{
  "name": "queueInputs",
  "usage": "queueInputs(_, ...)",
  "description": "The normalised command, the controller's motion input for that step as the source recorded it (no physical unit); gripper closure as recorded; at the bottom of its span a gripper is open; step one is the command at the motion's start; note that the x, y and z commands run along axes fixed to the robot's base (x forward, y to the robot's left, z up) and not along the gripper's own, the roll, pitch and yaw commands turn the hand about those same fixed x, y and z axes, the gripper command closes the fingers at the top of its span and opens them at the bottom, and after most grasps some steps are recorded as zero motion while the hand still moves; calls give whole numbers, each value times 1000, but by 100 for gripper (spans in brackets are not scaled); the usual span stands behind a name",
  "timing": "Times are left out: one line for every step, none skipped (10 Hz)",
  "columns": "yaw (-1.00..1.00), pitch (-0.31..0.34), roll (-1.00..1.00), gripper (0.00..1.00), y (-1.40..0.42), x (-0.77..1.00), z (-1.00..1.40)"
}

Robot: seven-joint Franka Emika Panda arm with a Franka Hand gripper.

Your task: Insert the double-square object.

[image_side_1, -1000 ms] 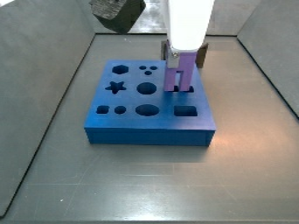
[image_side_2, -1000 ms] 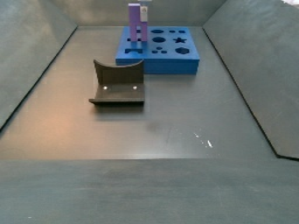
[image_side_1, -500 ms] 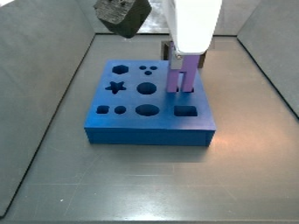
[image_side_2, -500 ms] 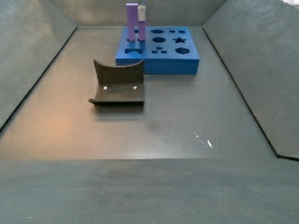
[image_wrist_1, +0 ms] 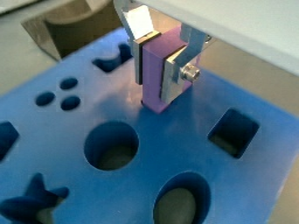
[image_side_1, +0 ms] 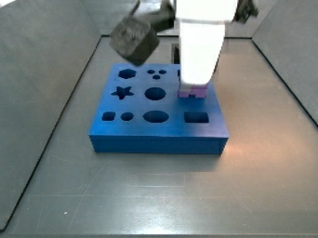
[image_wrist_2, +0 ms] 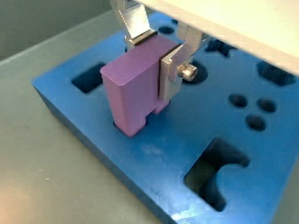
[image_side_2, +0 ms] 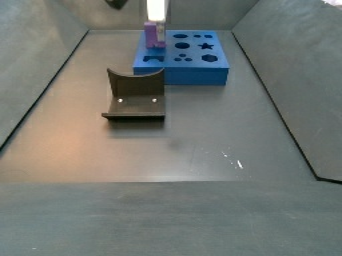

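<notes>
- The gripper (image_wrist_1: 160,54) hangs over the blue block (image_side_1: 125,135), near the upper middle of a side view, its white body (image_side_1: 203,42) covering most of what it carries.
- Both wrist views show the silver finger plates (image_wrist_2: 174,63) closed flat against the sides of the double-square object (image_wrist_2: 135,89), so it is clamped on that purple peg.
- The peg stands upright, and its lower end meets the block's top face; in a wrist view (image_wrist_1: 156,77) it seems to have entered a hole there, though how deep I cannot tell.
- In a side view only a short purple stub (image_side_1: 194,92) shows under the white body, just above a square hole (image_side_1: 198,118) near the block's right edge.
- The block's other openings lie uncovered: a star hole (image_side_1: 123,92), round holes (image_side_1: 155,93) and small square ones along the front.
- In the side view from across the floor, the block (image_side_2: 201,68) sits at the upper middle, with the peg (image_side_2: 154,40) rising from its left end.
- A dark grey curved piece (image_side_2: 135,97) rests on the floor to the left of centre, close to the block.
- A dark angular part of the rig (image_side_1: 133,38) hangs at the upper left in a side view, blurred.
</notes>
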Motion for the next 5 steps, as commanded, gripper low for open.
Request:
queueInputs(0,0,0,100,57,-211,-331)
queueInputs(-89,0,-53,100,143,-286,-209)
queueInputs(-57,-4,0,100,0,-106,0)
queueInputs(0,-4,0,100,0,0,0)
queueInputs(0,0,0,100,0,0,0)
